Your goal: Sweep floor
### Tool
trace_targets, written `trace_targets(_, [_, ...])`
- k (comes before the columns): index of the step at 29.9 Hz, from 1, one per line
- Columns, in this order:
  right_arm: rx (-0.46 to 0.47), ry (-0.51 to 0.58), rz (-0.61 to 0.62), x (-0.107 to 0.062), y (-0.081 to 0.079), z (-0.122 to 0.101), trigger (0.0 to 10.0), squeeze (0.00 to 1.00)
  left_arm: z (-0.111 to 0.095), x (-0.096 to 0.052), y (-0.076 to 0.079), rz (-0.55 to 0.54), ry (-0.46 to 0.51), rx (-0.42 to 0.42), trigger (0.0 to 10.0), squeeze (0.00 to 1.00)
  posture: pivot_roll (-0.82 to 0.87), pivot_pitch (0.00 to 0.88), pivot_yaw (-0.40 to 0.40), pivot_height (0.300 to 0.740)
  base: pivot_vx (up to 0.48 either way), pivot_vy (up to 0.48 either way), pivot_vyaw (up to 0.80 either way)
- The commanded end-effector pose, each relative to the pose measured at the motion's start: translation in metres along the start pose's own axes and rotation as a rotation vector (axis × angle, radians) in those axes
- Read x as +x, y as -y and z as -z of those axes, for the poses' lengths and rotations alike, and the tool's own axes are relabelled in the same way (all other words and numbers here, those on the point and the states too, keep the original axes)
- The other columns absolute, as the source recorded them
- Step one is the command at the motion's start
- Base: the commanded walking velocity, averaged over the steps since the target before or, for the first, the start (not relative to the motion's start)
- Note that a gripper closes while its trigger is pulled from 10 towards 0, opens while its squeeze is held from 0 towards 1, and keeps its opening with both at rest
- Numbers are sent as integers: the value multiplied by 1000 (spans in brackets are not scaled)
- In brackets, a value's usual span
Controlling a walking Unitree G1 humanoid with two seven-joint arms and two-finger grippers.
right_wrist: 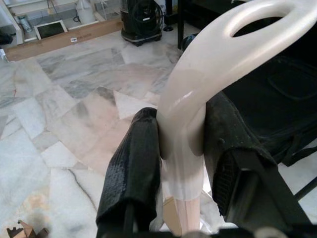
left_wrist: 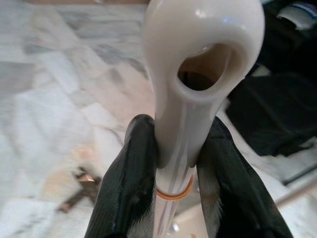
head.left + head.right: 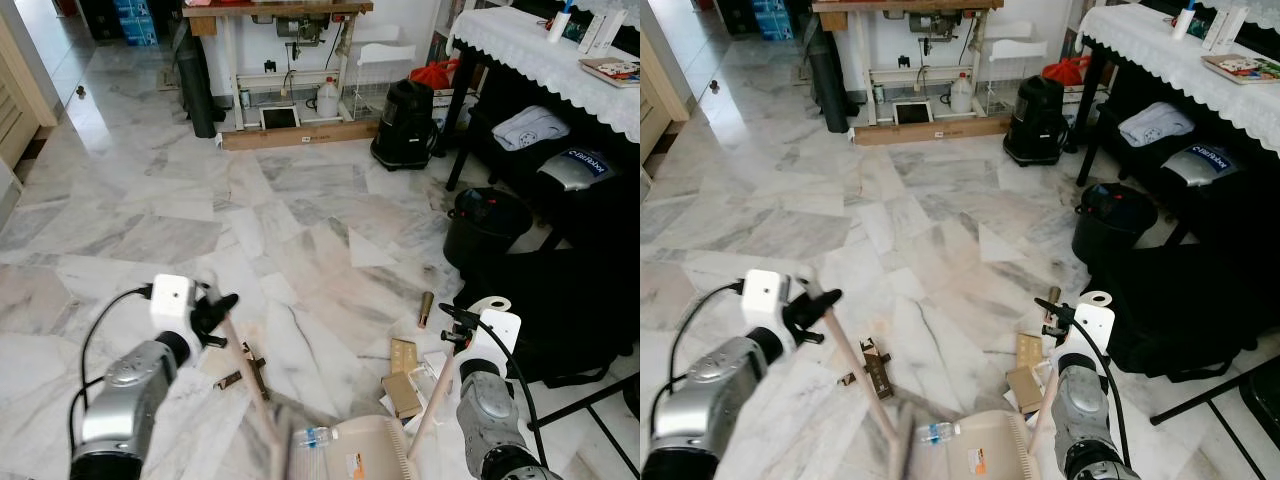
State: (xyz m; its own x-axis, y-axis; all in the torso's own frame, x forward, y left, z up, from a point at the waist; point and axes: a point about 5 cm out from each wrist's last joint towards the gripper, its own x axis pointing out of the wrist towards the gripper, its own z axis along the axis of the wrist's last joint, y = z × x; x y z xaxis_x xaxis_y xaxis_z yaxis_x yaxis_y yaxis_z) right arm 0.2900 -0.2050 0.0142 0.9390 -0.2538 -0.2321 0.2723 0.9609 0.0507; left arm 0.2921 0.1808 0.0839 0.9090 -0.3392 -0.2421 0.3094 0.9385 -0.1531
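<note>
The cream dustpan (image 3: 365,447) sits on the marble floor (image 3: 150,200) beside a plastic bottle (image 3: 312,436) and cardboard scraps (image 3: 403,393). The right tool (image 1: 181,148) pinches its handle (image 1: 198,89); the left tool (image 2: 173,163) pinches the broom handle (image 2: 198,59).

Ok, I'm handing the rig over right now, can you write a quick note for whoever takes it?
Left gripper: shut on the broom handle, just below its hanging loop.
Right gripper: shut on the dustpan handle.
Dustpan rests on the marble floor in front of the robot, with a plastic bottle at its edge.
Still loose: cardboard scraps by the dustpan, a brown piece near the broom, a small tube further out.
Left to do: sweep these into the dustpan.
</note>
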Motion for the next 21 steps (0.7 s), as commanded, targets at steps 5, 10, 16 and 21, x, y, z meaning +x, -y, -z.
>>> trace_targets(5, [26,-45,-2,-3,-1,8,10000,0,-9,21,9,16,75,-65,10000,0,0,0,-14,740,0,0,0])
trace_targets(10, [29,-41,11,-5,5,10,10000,0,-12,28,16,58,89,-100,10000,0,-9,0,-4,740,0,0,0])
trace_targets(16, [36,-49,7,-5,3,11,10000,0,-14,27,10,43,120,-161,10000,0,-1,0,0,740,0,0,0])
trace_targets(21, [48,-47,-12,-4,-3,10,10000,0,-9,26,10,61,104,-187,10000,0,-2,0,1,740,0,0,0])
